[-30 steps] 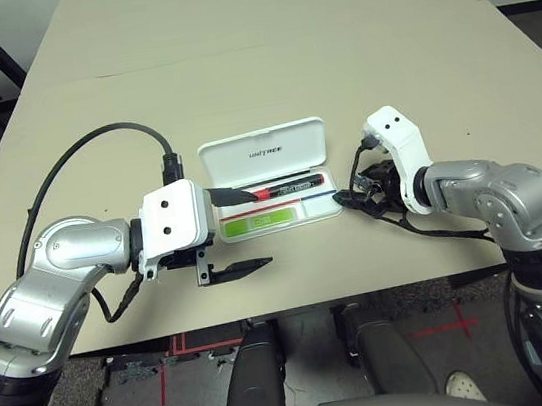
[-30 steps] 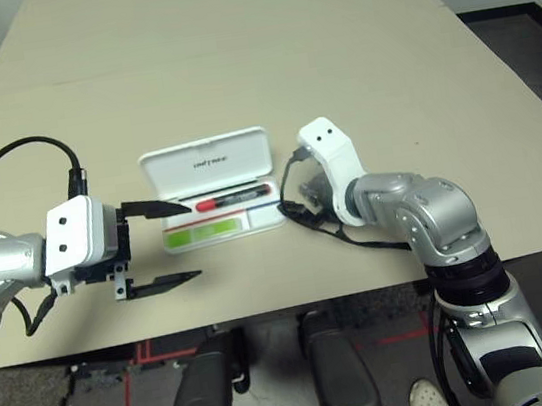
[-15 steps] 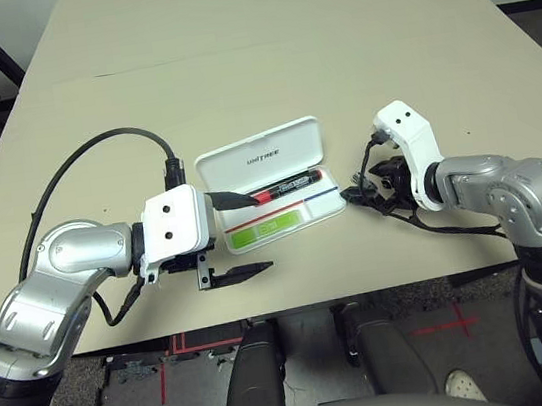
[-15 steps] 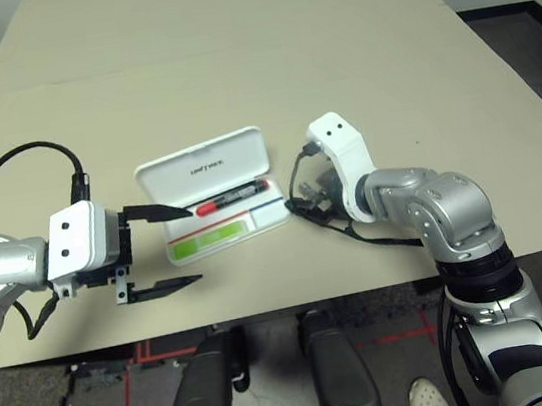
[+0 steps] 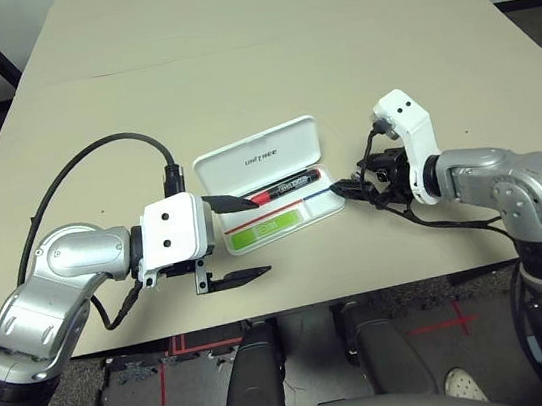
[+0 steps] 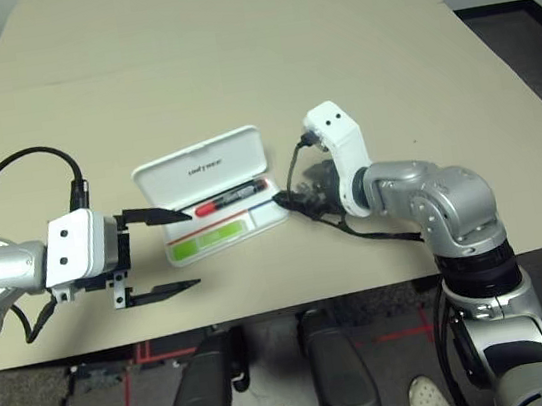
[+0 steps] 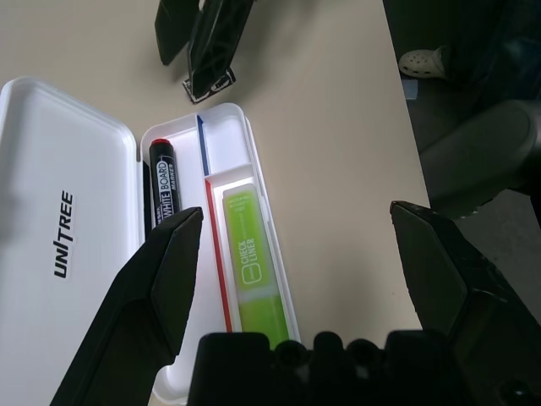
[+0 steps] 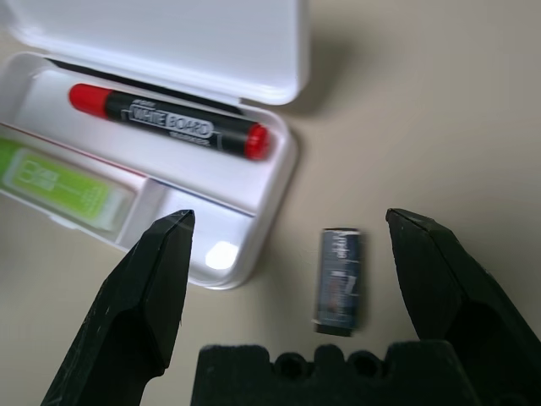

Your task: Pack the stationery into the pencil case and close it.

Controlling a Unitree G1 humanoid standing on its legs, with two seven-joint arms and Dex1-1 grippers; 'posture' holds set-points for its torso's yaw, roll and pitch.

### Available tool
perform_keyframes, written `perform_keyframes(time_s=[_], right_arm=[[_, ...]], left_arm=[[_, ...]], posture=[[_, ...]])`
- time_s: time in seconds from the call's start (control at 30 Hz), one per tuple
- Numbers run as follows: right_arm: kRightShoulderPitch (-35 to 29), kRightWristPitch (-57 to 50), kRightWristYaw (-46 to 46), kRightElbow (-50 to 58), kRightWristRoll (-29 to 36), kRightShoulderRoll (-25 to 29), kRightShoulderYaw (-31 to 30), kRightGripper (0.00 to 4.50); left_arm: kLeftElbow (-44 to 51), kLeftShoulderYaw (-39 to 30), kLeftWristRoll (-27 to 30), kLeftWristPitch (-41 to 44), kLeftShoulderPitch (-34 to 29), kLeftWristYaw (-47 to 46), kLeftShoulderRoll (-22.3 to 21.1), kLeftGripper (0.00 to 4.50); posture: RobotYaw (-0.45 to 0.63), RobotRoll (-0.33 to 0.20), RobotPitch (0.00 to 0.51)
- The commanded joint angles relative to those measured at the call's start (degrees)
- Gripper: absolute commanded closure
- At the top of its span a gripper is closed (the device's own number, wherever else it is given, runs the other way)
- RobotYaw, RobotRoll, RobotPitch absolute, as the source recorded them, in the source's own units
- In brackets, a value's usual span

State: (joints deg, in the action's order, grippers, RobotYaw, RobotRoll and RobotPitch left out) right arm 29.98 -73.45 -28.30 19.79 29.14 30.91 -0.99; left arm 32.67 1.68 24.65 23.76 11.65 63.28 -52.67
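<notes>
Both claws stand spread: the right gripper (image 8: 283, 245) straddles a small dark printed block (image 8: 341, 280) beside the glossy white pencil case (image 8: 279, 182); the left gripper (image 7: 308, 254) hovers over it.

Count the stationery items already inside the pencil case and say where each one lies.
2. The black marker lies in the long compartment nearest the raised lid; the lime-green highlighter lies in the front compartment. The small dark piece lies outside, on the table.

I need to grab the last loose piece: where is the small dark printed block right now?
The dark printed block lies on the table just off the right end of the open pencil case, between the open fingers of the right gripper.
</notes>
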Motion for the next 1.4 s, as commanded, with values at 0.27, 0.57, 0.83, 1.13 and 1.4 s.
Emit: perform_keyframes(time_s=[0.27,0.57,0.83,1.13,1.4], right_arm=[[-1.9,3.48,-0.77,-3.87,-1.69,3.2,-1.89,0.0],[-3.16,7.43,-0.18,-7.71,-5.18,0.21,-6.62,0.0],[-3.38,8.42,-1.01,-8.87,-7.29,0.99,-8.06,0.0],[-2.09,9.61,-3.84,-9.58,-7.88,3.89,-6.8,2.8],[2.18,18.57,-15.77,-12.25,-8.8,11.49,-9.6,4.21]], left_arm=[[-0.44,1.0,-0.86,-1.15,-0.72,0.95,-0.83,0.04],[0.23,0.61,-0.4,-0.9,-1.04,0.77,-1.21,0.04],[1.34,0.09,-0.06,-0.31,-1.65,0.17,-1.25,0.04],[1.39,0.41,0.1,0.17,-0.85,0.07,-1.11,0.0],[0.37,0.04,-0.09,-0.82,-1.09,0.82,-1.47,0.0]], posture=[[0.03,0.0,0.189],[0.04,0.0,0.192],[0.05,0.0,0.194],[0.04,0.0,0.195],[0.03,0.0,0.191]])
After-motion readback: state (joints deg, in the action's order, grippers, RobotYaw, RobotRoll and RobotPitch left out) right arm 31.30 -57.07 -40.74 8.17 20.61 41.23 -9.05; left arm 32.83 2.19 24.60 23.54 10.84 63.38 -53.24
